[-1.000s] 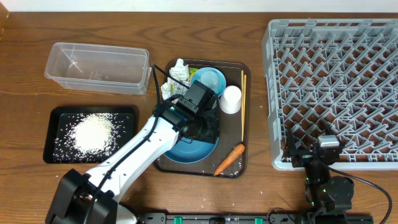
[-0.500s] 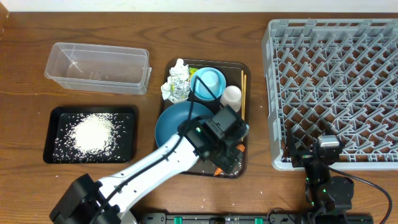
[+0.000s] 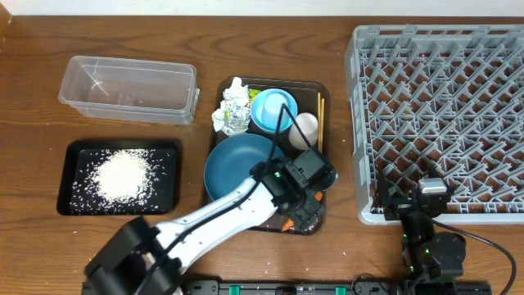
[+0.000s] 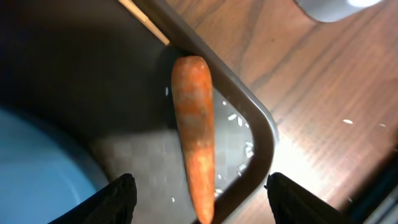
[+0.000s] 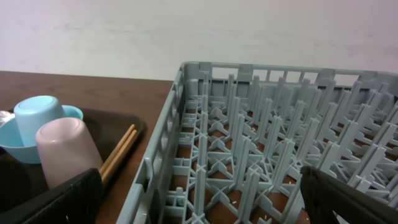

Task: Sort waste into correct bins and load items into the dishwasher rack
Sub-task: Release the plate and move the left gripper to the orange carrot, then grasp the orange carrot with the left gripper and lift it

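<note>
Evidently the small carrot (image 4: 194, 137) is the piece being addressed. It is seen lying flat in the near-right corner of the dark serving tray (image 4: 264, 127), its blunt end against the tray's rim and its tapered tip pointing toward the wrist camera, with a few stray rice grains just beside it. The blue plate (image 4: 37, 174) is near it but apart.

The left hand (image 4: 208, 196) is held over the carrot with its fingers spread to either side; nothing is gripped and no contact is seen. The right hand (image 5: 205, 193) is parked at the edge of the dishwasher rack (image 5: 249, 124), likewise released and empty.

The carrot is judged light and stiff, so it should not bend or crush under a firm squeeze. Its skin is smooth and round and the shape is conical, so a pinch near the thin tip is likely to be squeezed off. A hold across the thicker middle is therefore favoured, with the fingers crosswise to its length. Because it is lodged against the raised rim, one finger may be fouled on that side.
</note>
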Robot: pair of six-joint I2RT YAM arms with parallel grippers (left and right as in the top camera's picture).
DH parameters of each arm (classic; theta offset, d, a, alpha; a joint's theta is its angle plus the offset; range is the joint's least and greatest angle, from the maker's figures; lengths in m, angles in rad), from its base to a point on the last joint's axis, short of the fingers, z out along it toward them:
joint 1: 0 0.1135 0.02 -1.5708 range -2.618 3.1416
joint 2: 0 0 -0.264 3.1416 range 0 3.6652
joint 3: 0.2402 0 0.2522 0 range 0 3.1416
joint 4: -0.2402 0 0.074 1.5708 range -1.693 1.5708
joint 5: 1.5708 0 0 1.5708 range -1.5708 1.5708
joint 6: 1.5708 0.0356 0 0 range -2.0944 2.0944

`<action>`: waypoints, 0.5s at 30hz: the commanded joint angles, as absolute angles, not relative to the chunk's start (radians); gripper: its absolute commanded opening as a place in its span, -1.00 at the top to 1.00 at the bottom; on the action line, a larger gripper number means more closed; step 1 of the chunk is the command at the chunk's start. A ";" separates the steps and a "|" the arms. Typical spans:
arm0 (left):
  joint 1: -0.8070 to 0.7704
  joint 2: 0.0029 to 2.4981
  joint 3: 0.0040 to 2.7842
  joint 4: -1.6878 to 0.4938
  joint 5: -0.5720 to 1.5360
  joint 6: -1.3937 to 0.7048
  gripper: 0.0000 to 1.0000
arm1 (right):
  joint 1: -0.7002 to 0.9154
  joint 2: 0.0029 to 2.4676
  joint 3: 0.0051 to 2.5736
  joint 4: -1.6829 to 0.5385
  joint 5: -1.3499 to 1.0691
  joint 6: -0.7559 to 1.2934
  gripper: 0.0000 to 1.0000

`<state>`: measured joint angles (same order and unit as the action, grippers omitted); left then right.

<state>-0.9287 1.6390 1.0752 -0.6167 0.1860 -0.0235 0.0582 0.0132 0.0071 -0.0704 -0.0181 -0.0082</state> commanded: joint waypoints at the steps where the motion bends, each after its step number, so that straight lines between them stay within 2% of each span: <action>1: -0.929 1.683 1.095 -0.594 0.176 -0.004 -0.38 | 0.059 0.014 0.006 -0.074 -0.012 -0.016 -0.99; 15: -0.929 1.771 1.095 -0.514 0.190 -0.004 -0.34 | 0.059 0.014 0.006 -0.074 -0.012 -0.016 -0.98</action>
<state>-0.9287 1.7489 1.0752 -0.5228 0.1875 -0.0208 0.0582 0.0132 0.0067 -0.0704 -0.0181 -0.0082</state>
